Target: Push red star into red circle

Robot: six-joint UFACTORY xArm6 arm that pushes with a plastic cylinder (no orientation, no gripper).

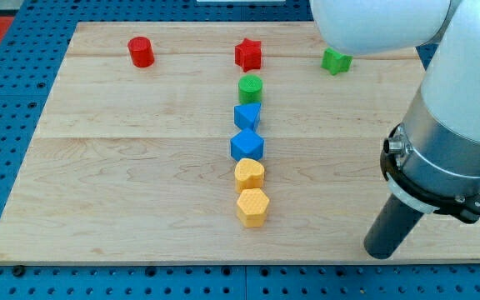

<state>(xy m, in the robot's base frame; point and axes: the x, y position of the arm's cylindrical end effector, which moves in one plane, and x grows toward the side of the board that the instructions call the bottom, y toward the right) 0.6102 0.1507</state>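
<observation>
The red star point(248, 54) lies near the board's top edge, at the middle. The red circle point(141, 52) stands to its left, near the top left, well apart from it. My tip point(383, 250) is at the lower right of the board, near the bottom edge, far from both red blocks and touching no block.
A column of blocks runs down from the red star: green circle point(251, 87), blue block point(247, 115), blue block point(247, 145), yellow block point(249, 174), yellow hexagon point(253, 207). A green star point(336, 60) sits at the top right. The arm's body point(440, 125) covers the right side.
</observation>
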